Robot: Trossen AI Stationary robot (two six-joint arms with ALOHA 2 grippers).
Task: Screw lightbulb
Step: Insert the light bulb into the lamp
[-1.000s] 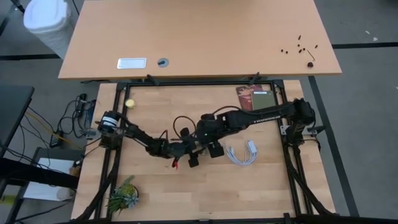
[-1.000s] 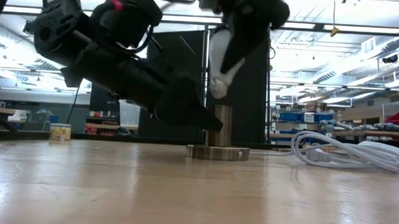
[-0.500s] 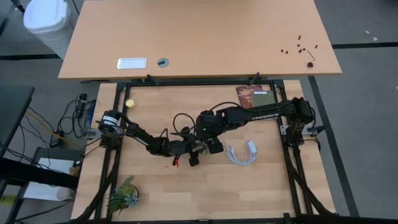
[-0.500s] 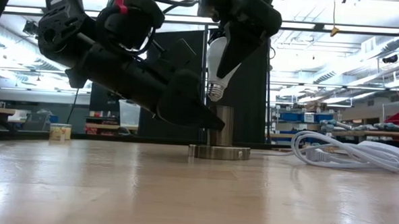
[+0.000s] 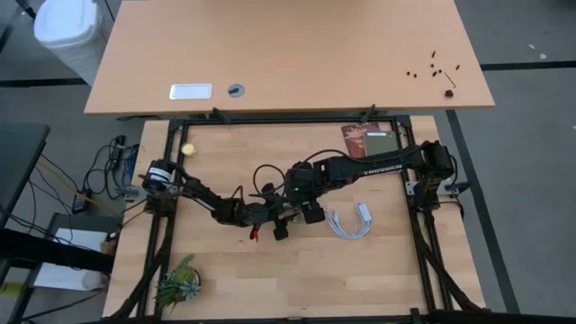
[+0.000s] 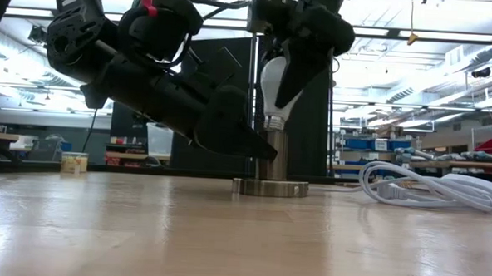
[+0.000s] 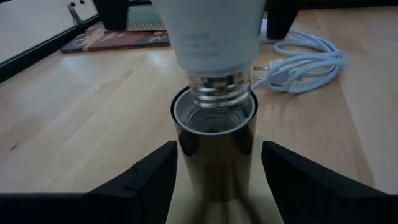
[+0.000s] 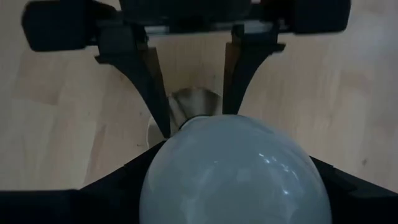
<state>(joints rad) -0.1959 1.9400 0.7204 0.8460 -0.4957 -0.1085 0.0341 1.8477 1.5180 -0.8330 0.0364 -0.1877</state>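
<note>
The white lightbulb (image 6: pixel 272 83) stands upright over a shiny metal socket post (image 6: pixel 272 156) on a round base (image 6: pixel 269 187). Its silvery screw base (image 7: pixel 220 94) sits at the socket's open mouth (image 7: pixel 214 118). My right gripper (image 6: pixel 304 41) is above, shut on the bulb's globe (image 8: pixel 233 171). My left gripper (image 7: pixel 217 152) is low beside the post, part open around the socket's wall. In the high view both grippers meet at mid-table, the right one (image 5: pixel 301 193) covering bulb and socket, the left one (image 5: pixel 274 218) beside it. My left gripper has the socket post's upright wall (image 7: pixel 186 162) between its two open fingers (image 7: pixel 149 177), not yet pinched, level, from the table's left side. The socket stands upright with its round base on the table. My right gripper pinches the bulb's white globe (image 8: pixel 186 155) between its two fingers (image 8: pixel 109 190), from above, pointing down. The bulb hangs upright below them, its screw base (image 6: pixel 273 122) at the socket's mouth.
A coiled white cord with its plug (image 5: pixel 351 220) lies just right of the socket and also shows in the low view (image 6: pixel 427 183). A booklet (image 5: pixel 369 142) lies at the far right, a small yellow tub (image 5: pixel 188 149) at the far left, a green plant (image 5: pixel 177 283) at the near left.
My right gripper has shifted a little toward the table's left and come down, turning the bulb from tilted to upright. The bulb's screw base, which hung above and beside the socket's mouth, now sits in it. My left gripper and the socket have kept still.
</note>
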